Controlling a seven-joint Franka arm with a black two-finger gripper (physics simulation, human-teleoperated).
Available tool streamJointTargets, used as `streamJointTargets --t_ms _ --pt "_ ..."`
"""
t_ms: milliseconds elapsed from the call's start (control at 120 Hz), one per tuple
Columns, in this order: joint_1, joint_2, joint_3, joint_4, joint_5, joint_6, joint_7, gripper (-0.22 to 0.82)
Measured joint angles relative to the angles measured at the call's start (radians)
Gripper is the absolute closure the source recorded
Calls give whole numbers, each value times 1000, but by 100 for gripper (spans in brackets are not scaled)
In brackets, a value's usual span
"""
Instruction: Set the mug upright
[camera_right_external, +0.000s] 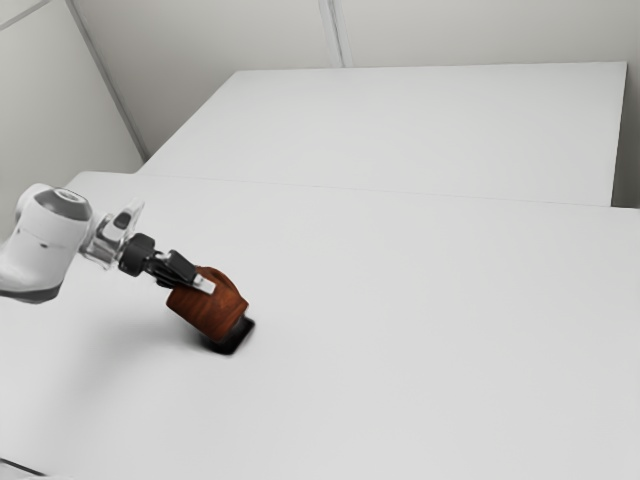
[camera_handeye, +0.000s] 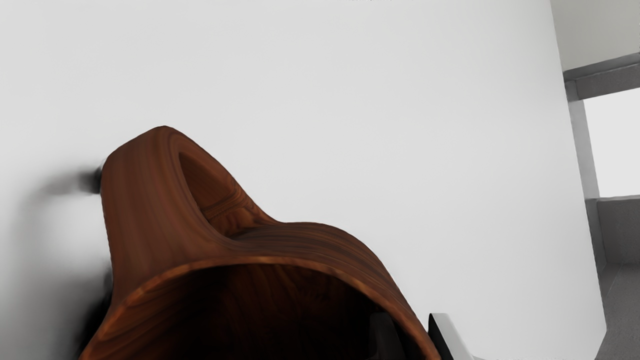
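To the exterior view's left of a tilted wood-grain mug (camera_right_external: 208, 312), a white Franka arm (camera_right_external: 45, 240) is seen. The mug's wall is clamped by its black gripper (camera_right_external: 198, 284), one finger inside, one outside. Beneath the mug, a white table (camera_right_external: 420, 340) is seen.

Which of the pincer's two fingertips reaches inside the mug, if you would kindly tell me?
The dark fingertip is inside the mug, while the pale-sided fingertip stands outside, across the rim from it.
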Motion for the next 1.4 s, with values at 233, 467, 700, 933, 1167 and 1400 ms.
streamJointTargets --t_ms 233,467,700,933,1167,1400 --pt "-102 -107 1 13 34 9 12 75" --pt "-324 -159 2 87 297 28 -98 77" --pt "-477 -291 17 69 613 62 -305 78" --pt "-547 -374 18 -104 787 208 -505 79" --pt "-549 -380 20 -254 853 446 -647 78" --pt "-547 -345 20 -314 867 638 -749 78"
